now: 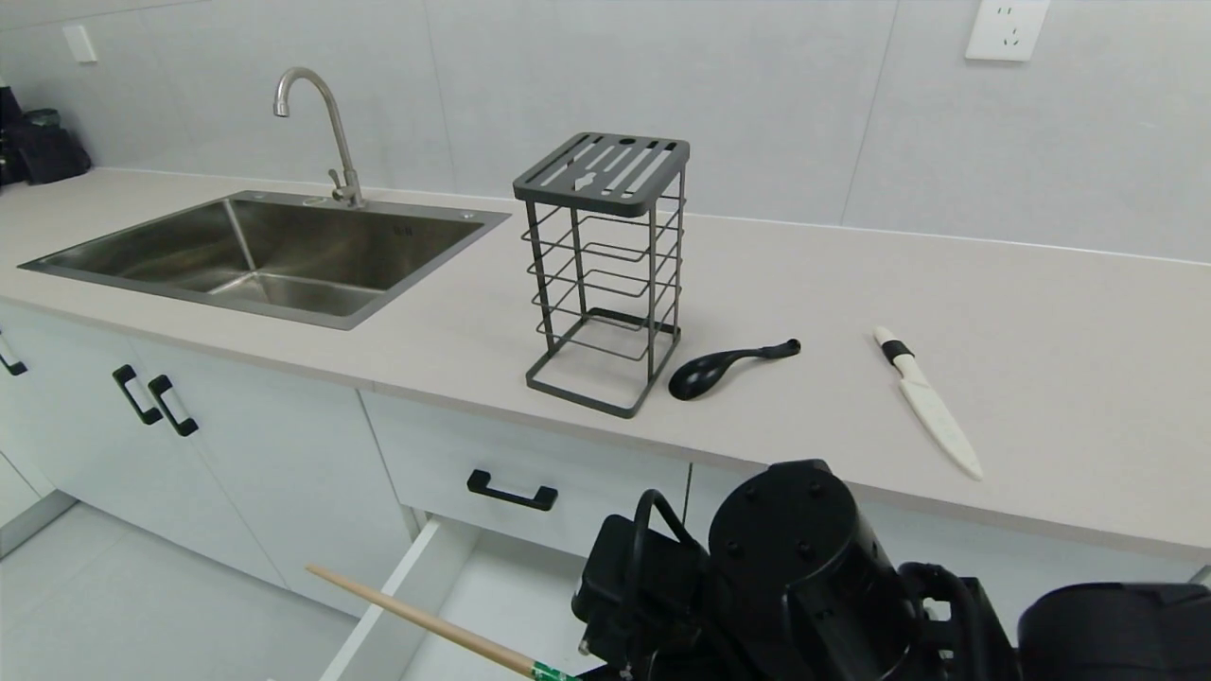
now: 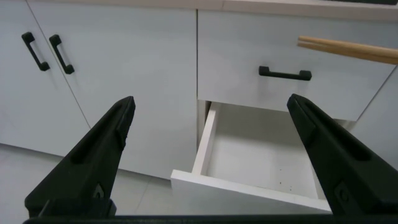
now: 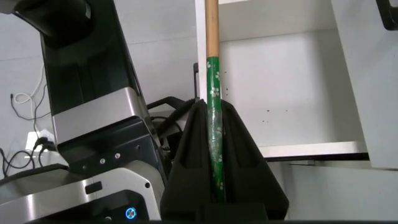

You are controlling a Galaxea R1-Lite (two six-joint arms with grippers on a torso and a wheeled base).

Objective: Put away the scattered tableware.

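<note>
At the upper left of the head view the sink [image 1: 274, 251] is set into the countertop [image 1: 1041, 312], no part of this step. Below it, at the lower left, the drawer [image 1: 397, 586] under the counter stands open, most likely to receive the tableware. The left gripper [image 2: 211, 102] faces that drawer with its jaws spread wide and nothing between them, free to push the drawer closed later. Across the drawer's mouth slants the chopstick [image 1: 426, 619], one or a pressed pair, I cannot tell. The right gripper [image 3: 214, 115] is clenched on its green decorated end, so the bare wooden length juts out over the drawer, ready to be lowered in. At the centre of the counter stands the wire rack [image 1: 605, 274]. Just right of its base lies a black spoon [image 1: 728, 364], and further right a white knife [image 1: 927, 402], both awaiting collection.
</note>
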